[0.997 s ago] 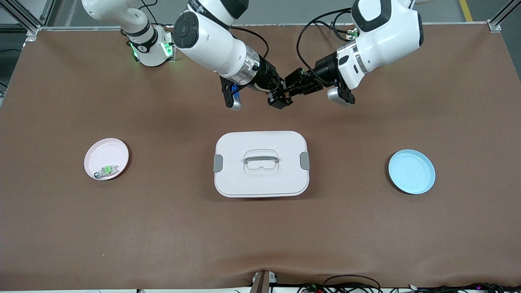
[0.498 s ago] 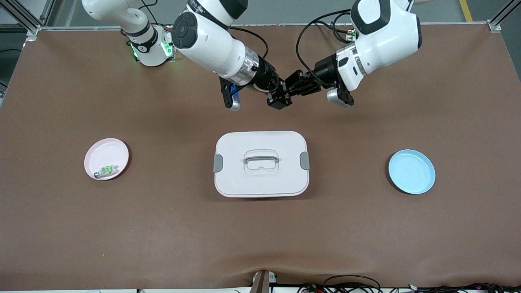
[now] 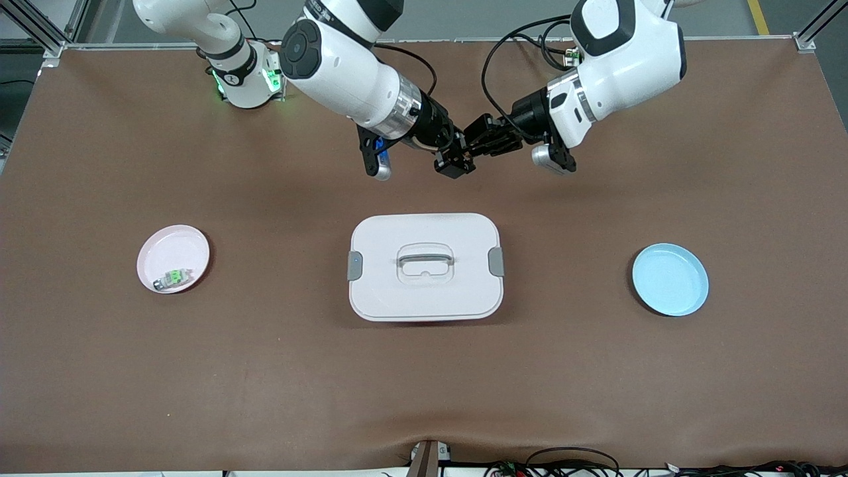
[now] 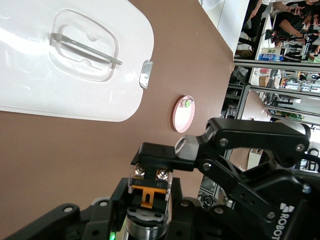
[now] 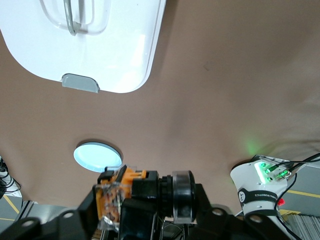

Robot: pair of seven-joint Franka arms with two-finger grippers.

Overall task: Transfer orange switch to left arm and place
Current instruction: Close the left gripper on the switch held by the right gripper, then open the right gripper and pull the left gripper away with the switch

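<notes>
The left gripper (image 3: 472, 147) is closing on the orange switch (image 4: 148, 186), in the air over bare table farther from the front camera than the box (image 3: 424, 266). The right gripper (image 3: 457, 156) is meeting it there, its jaws partly apart around the switch. The switch is looking tiny, light, rigid and probably slippery, so gripping its flat black sides seems safest.

From the front, the orange switch (image 4: 149, 192) cannot be seen where the two grippers meet, up in the air. The top edge cuts off both arms. In the left wrist view the box (image 4: 45, 95) runs off the edge. The little green part (image 3: 173, 277) on the pink plate (image 3: 165, 242) is too small to make out.
</notes>
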